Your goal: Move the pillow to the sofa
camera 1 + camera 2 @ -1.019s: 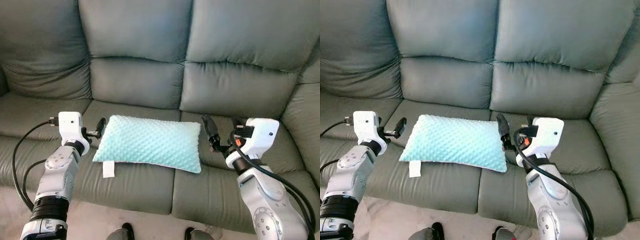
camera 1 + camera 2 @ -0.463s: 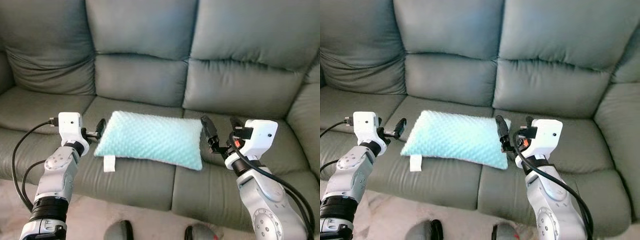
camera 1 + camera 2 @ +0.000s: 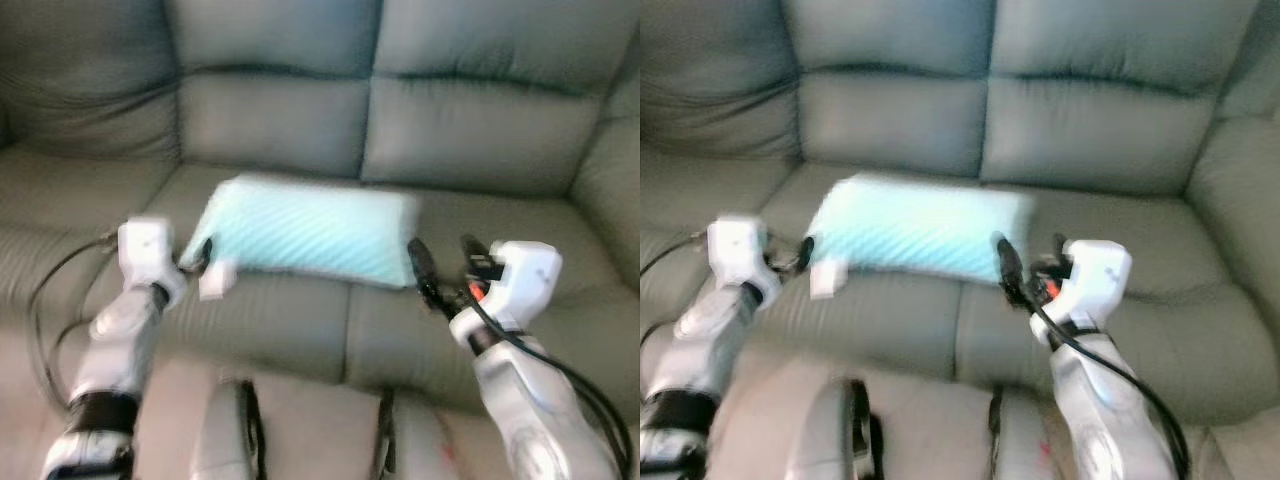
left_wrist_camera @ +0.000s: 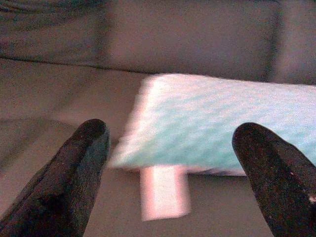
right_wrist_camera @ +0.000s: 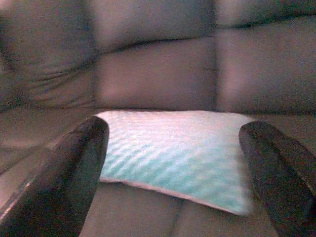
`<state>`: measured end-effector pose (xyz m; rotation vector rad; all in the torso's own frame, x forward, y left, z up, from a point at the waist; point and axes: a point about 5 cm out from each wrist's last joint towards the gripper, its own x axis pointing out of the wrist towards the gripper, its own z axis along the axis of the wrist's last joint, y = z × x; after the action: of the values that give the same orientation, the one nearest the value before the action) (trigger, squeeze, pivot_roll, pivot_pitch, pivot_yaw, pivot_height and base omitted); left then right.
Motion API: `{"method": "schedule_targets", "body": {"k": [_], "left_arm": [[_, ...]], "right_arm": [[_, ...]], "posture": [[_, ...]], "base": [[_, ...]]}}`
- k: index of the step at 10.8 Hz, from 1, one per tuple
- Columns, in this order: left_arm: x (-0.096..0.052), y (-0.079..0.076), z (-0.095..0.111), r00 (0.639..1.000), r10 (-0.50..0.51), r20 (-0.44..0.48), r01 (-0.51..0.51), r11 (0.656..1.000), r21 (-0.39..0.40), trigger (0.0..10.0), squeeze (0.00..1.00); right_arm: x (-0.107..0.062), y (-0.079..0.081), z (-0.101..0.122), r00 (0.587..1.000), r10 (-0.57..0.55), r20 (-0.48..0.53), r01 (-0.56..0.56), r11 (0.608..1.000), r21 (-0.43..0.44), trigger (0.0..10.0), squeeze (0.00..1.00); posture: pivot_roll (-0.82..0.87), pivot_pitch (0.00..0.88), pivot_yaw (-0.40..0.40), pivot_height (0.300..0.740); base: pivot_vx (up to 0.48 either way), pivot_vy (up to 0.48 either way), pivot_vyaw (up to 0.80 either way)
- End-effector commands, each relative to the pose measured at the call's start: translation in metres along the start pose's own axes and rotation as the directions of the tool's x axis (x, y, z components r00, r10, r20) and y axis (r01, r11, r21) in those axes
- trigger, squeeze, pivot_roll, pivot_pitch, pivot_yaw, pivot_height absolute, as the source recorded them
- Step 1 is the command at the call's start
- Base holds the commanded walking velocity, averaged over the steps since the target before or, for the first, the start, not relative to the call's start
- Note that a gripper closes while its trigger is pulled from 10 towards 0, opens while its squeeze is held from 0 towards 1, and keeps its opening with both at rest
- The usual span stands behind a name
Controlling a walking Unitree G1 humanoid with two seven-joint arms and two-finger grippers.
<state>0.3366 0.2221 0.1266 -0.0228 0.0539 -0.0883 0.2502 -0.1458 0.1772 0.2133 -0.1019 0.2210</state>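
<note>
Both grippers hang in front of the sofa [image 3: 470, 140], empty, one off each end of the pillow [image 3: 305, 225]. From the left eye view, which is blurred, the left gripper [image 3: 200, 258] sits just beside the pillow's near left corner, close to the white tag [image 3: 214, 280] that hangs from that corner. The right gripper [image 3: 445, 270] is near the pillow's right end, lower and closer to the robot than the pillow, its two black fingers spread apart with nothing between them. The pillow is pale turquoise and lies flat on the middle seat cushion, across the seam between two cushions. The sofa is grey-green, with puffy back cushions behind the pillow and an armrest rising at the right. Below the seat front, a pale floor [image 3: 320, 430] and a pair of grey and black feet show, blurred.

The right eye view shows the same layout, with the pillow [image 3: 920, 228] resting on the seat and both grippers clear of it.

Along the left wrist view, the two fingers [image 4: 64, 177] stand wide apart, and the pillow [image 4: 222, 128] with its tag [image 4: 165, 191] lies beyond them, untouched.

Along the right wrist view, the fingers [image 5: 64, 173] are likewise wide apart, framing the pillow [image 5: 177, 148] lying on the seat cushion ahead, with the sofa's back [image 5: 158, 64] rising behind it.
</note>
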Motion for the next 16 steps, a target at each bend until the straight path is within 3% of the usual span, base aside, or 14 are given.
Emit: {"method": "schedule_targets", "body": {"k": [1, 4, 10, 12, 13, 16], "left_arm": [[-0.007, 0.007, -0.016, 0.997, 0.025, -0.072, -0.025, 1.000, 0.000, 10.0, 0.00], [0.001, 0.005, -0.003, 0.998, 0.004, -0.057, -0.005, 1.000, -0.007, 10.0, 0.00], [0.001, 0.001, -0.006, 0.998, -0.022, -0.060, 0.022, 1.000, 0.001, 10.0, 0.00], [0.006, -0.001, -0.015, 0.995, -0.047, -0.091, 0.048, 0.999, 0.015, 10.0, 0.00], [0.015, -0.003, -0.017, 0.994, -0.026, -0.105, 0.027, 1.000, 0.010, 10.0, 0.00], [0.043, -0.027, 0.001, 0.996, -0.046, -0.079, 0.046, 0.999, 0.009, 10.0, 0.00]], "right_arm": [[-0.003, 0.000, -0.003, 1.000, -0.007, -0.013, 0.007, 1.000, 0.012, 10.0, 0.00], [0.000, -0.006, 0.001, 1.000, -0.027, 0.001, 0.027, 1.000, 0.000, 10.0, 0.00], [0.002, -0.011, 0.001, 0.997, -0.073, 0.007, 0.073, 0.997, -0.027, 10.0, 0.00], [0.007, -0.028, -0.001, 0.987, -0.162, 0.012, 0.162, 0.984, -0.075, 10.0, 0.00], [0.013, -0.044, 0.002, 0.979, -0.201, 0.027, 0.203, 0.971, -0.123, 10.0, 0.00], [0.024, -0.085, 0.009, 0.974, -0.225, 0.033, 0.228, 0.963, -0.145, 10.0, 0.00]], "posture": [[-0.19, 0.207, 0.037, 0.563], [-0.19, 0.207, 0.042, 0.563], [-0.19, 0.200, 0.047, 0.563], [-0.18, 0.197, 0.050, 0.563], [-0.19, 0.202, 0.052, 0.563], [-0.21, 0.223, 0.061, 0.563]], "base": [[0.000, 0.000, 0.00], [0.000, 0.000, 0.00], [0.000, 0.000, 0.00], [0.000, 0.000, 0.00], [0.000, 0.000, 0.00], [0.000, 0.000, 0.00]]}}
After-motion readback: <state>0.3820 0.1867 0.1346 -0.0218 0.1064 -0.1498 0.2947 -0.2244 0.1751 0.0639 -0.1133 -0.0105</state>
